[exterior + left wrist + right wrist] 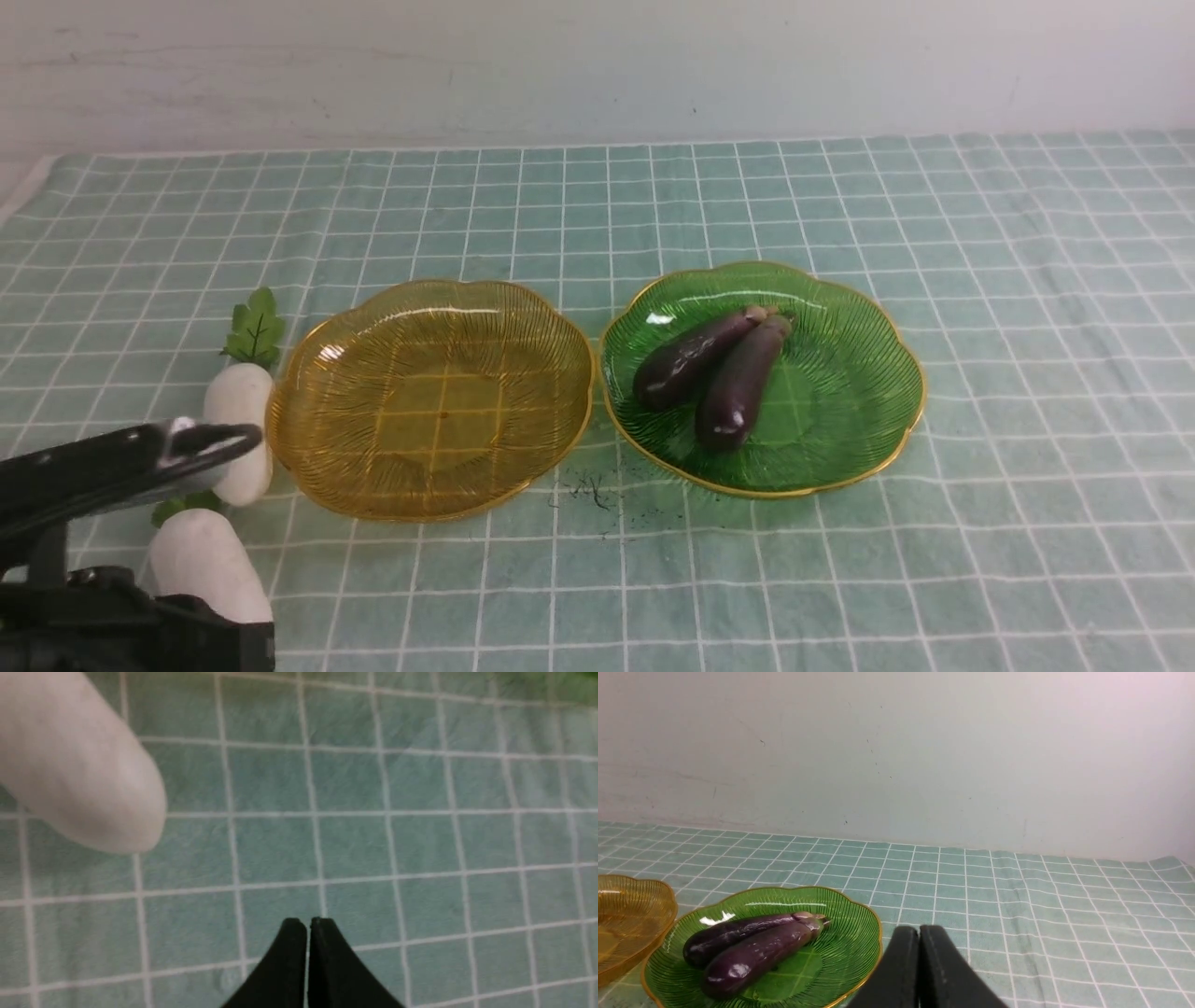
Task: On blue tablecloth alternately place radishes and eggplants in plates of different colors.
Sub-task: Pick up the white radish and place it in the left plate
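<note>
Closed and empty, my left fingers [309, 924] should open wide above the nearer white radish [210, 565], left of the amber plate [434, 401], and grip its middle squarely, sparing the leaves.

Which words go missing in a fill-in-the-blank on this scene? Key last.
1. Both eggplants lie in the ____ plate.
2. The amber plate holds ____ vegetables.
3. The radishes lie on the cloth, on the robot's ____ side of the amber plate.
4. The left gripper is ____.

Key: green; no; left; shut
</note>
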{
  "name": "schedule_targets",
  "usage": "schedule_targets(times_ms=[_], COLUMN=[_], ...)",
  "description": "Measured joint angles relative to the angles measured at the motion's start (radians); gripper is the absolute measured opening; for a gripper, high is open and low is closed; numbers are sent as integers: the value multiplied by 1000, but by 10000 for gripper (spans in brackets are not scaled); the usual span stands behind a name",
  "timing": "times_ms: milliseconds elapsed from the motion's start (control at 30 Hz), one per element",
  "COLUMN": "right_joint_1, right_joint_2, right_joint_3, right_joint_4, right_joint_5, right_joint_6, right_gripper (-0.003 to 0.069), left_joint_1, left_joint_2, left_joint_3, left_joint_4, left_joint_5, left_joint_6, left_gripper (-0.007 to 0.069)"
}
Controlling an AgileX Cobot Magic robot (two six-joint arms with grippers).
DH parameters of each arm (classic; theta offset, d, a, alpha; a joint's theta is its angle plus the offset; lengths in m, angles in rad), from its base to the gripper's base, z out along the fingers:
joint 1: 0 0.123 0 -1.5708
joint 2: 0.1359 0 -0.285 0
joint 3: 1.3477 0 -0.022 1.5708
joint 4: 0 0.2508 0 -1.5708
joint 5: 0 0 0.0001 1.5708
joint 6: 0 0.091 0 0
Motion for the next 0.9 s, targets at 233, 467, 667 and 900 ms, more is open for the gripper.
schedule_targets(times_ms=[233, 467, 667, 900], right_joint_1=[0, 0, 0, 0], right_joint_2=[0, 0, 0, 0], right_joint_3=[0, 0, 0, 0], right_joint_4=[2, 4, 4, 4], right_joint_5=[-1, -1, -1, -1], right_joint_6=[0, 0, 13, 13], right_gripper=[-15, -15, -15, -15], left_joint_1=[0, 0, 0, 0], left_joint_2=[218, 361, 454, 542], left_joint_3=[-162, -186, -189, -197], left_joint_4=[237, 469, 559, 561], left_joint_5=[71, -35, -132, -193], left_joint_6=[-228, -418, -523, -552], left_gripper=[55, 281, 433, 468])
